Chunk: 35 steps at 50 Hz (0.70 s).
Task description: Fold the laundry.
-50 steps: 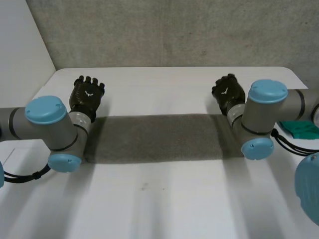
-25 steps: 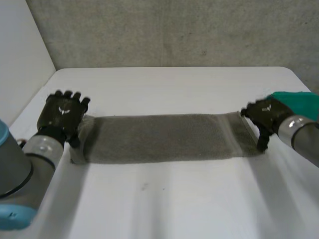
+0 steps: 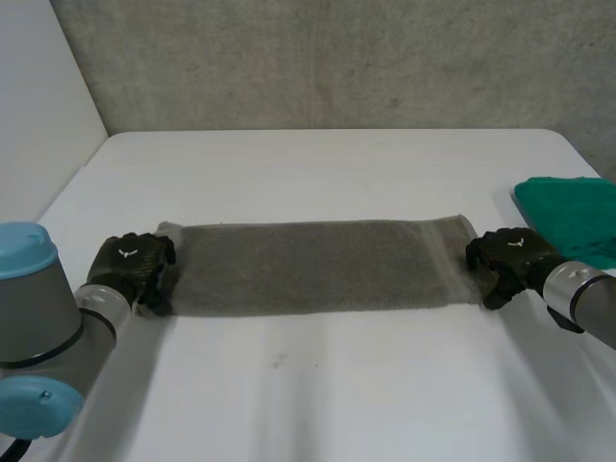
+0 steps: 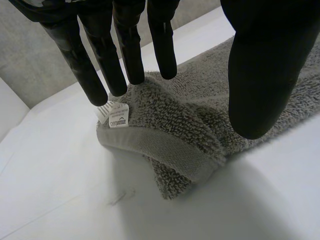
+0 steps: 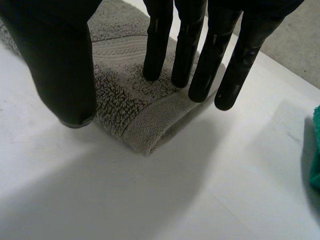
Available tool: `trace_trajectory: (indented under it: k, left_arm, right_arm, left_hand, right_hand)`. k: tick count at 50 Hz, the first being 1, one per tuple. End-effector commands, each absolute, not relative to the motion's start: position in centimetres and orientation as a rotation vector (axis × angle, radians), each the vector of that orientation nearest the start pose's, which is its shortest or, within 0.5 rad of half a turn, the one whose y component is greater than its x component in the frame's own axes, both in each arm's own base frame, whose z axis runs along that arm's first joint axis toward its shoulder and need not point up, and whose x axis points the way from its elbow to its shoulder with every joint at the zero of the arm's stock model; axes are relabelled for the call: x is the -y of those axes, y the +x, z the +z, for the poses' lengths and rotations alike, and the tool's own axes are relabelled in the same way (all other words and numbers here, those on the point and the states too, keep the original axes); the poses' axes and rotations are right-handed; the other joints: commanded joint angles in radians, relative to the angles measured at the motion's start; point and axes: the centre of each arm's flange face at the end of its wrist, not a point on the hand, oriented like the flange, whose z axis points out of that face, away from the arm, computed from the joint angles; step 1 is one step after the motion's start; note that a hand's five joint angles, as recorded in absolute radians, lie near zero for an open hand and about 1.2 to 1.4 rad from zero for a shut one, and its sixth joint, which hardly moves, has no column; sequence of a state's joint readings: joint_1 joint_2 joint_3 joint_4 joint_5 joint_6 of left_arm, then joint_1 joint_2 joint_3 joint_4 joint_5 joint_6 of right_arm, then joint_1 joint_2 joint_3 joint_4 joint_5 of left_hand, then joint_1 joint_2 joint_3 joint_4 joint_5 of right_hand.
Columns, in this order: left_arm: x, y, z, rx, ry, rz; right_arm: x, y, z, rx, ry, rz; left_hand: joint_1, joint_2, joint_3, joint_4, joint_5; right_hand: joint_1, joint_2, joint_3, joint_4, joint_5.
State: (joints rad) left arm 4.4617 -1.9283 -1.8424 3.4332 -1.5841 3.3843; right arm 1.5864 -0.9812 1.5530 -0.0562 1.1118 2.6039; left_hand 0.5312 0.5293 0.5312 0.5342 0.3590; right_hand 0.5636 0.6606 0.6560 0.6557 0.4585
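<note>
A grey towel (image 3: pixel 318 265) lies as a long folded strip across the white table (image 3: pixel 318 395). My left hand (image 3: pixel 133 269) is at its left end and my right hand (image 3: pixel 508 256) at its right end. In the left wrist view the straight fingers (image 4: pixel 127 47) reach over the rumpled end of the towel (image 4: pixel 195 120), with the thumb (image 4: pixel 262 65) apart on the other side; a white label (image 4: pixel 118 119) shows at the corner. In the right wrist view the straight fingers (image 5: pixel 200 45) touch the towel's end (image 5: pixel 125 107), which lies between them and the thumb (image 5: pixel 65 55).
A green cloth (image 3: pixel 568 217) lies bunched at the table's right edge, just beyond my right hand, and its edge (image 5: pixel 316 150) appears in the right wrist view. A grey wall stands behind the table.
Both hands have come from beyond the towel's far edge to its two short ends and lowered onto them. The arms moved toward the table's near side and the towel's ends are now rumpled.
</note>
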Motion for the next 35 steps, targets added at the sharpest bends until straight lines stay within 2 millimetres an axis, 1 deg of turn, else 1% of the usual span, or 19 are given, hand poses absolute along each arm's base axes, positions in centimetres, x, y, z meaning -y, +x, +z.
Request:
trace_trajectory:
  k: [1, 2, 5, 8, 12, 14, 17, 18, 22, 24, 25, 29, 32, 35]
  left_arm:
    - [27.6, -20.4, 13.7, -2.484, 0.622, -1.801]
    - [27.6, -20.4, 13.6, -2.483, 0.625, -1.798]
    - [27.8, -20.5, 13.3, -2.464, 0.653, -1.789]
    - [28.3, -20.3, 13.2, -2.395, 0.674, -1.801]
    - [29.3, -19.4, 13.1, -2.277, 0.655, -1.790]
    - [29.5, -19.0, 13.0, -2.246, 0.653, -1.767]
    - [29.7, -18.5, 12.9, -2.215, 0.665, -1.733]
    - [29.7, -18.5, 12.8, -2.213, 0.670, -1.729]
    - [29.3, -18.8, 12.7, -2.219, 0.702, -1.729]
    - [29.2, -18.9, 12.7, -2.223, 0.717, -1.729]
    - [29.1, -19.1, 12.8, -2.222, 0.727, -1.738]
    - [29.0, -19.2, 12.9, -2.221, 0.737, -1.743]
    - [29.1, -19.1, 13.0, -2.217, 0.731, -1.744]
    - [29.5, -18.8, 13.8, -2.186, 0.717, -1.765]
  right_arm:
    - [34.7, 17.8, 12.0, -2.354, -1.036, -1.596]
    - [34.7, 17.8, 12.0, -2.358, -1.034, -1.599]
    - [34.7, 17.5, 12.4, -2.367, -1.025, -1.614]
    - [34.5, 17.5, 12.7, -2.369, -1.028, -1.623]
    - [34.5, 17.0, 13.1, -2.389, -1.024, -1.647]
    - [34.6, 16.4, 13.4, -2.405, -1.005, -1.662]
    - [34.7, 15.9, 13.6, -2.414, -0.997, -1.668]
    - [34.6, 15.8, 13.5, -2.418, -0.994, -1.665]
    - [34.6, 15.8, 13.5, -2.425, -0.995, -1.663]
    - [34.6, 15.7, 13.5, -2.426, -0.994, -1.663]
    - [34.6, 15.7, 13.5, -2.426, -0.994, -1.663]
    - [34.7, 15.8, 13.6, -2.427, -0.994, -1.670]
    - [34.9, 15.5, 13.7, -2.436, -0.995, -1.681]
    - [35.0, 15.4, 13.8, -2.451, -1.015, -1.691]
  left_hand:
    - [0.114, 0.116, 0.114, 0.111, 0.112]
    - [0.114, 0.116, 0.114, 0.111, 0.112]
    - [0.114, 0.116, 0.114, 0.111, 0.112]
    - [0.114, 0.116, 0.114, 0.111, 0.112]
    - [0.114, 0.116, 0.114, 0.111, 0.112]
    - [0.114, 0.116, 0.114, 0.111, 0.112]
    - [0.137, 0.139, 0.137, 0.134, 0.135]
    - [0.166, 0.168, 0.166, 0.163, 0.164]
    - [0.407, 0.409, 0.407, 0.404, 0.404]
    - [0.460, 0.462, 0.460, 0.457, 0.458]
    - [0.559, 0.561, 0.559, 0.556, 0.557]
    - [0.756, 0.758, 0.756, 0.753, 0.754]
    - [0.780, 0.782, 0.780, 0.777, 0.778]
    - [0.786, 0.788, 0.786, 0.783, 0.784]
  right_hand:
    - [0.794, 0.697, 0.702, 0.702, 0.725]
    - [0.832, 0.735, 0.740, 0.740, 0.763]
    - [0.833, 0.736, 0.740, 0.741, 0.763]
    - [0.833, 0.736, 0.740, 0.741, 0.763]
    - [0.833, 0.736, 0.740, 0.741, 0.763]
    - [0.833, 0.736, 0.740, 0.741, 0.763]
    - [0.833, 0.736, 0.740, 0.741, 0.763]
    - [0.833, 0.736, 0.740, 0.741, 0.763]
    - [0.833, 0.736, 0.740, 0.741, 0.763]
    - [0.833, 0.736, 0.740, 0.741, 0.763]
    - [0.833, 0.736, 0.740, 0.741, 0.763]
    - [0.833, 0.736, 0.740, 0.741, 0.763]
    - [0.833, 0.736, 0.740, 0.741, 0.763]
    - [0.833, 0.736, 0.740, 0.741, 0.763]
